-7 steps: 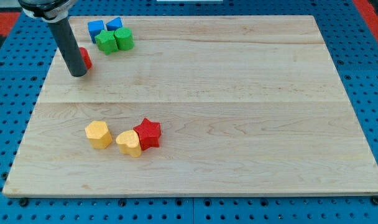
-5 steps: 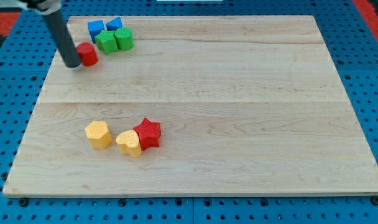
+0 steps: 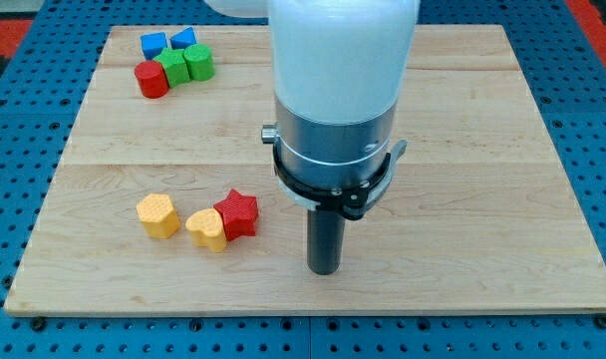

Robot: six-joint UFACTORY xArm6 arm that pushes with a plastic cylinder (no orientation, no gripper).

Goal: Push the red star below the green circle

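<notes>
Beside yellow block (image 3: 207, 229) | red star (image 3: 237, 213) upright, touching | my tip (image 3: 325, 271) right, apart

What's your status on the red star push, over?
My tip down on the board, right of the red star, not touching. Star against a yellow block. Green circle far off at the view's top left.

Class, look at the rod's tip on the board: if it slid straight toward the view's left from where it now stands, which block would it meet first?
My tip would probably pass just below the red star and the yellow block touching it; the way looks free, though it is close.
</notes>
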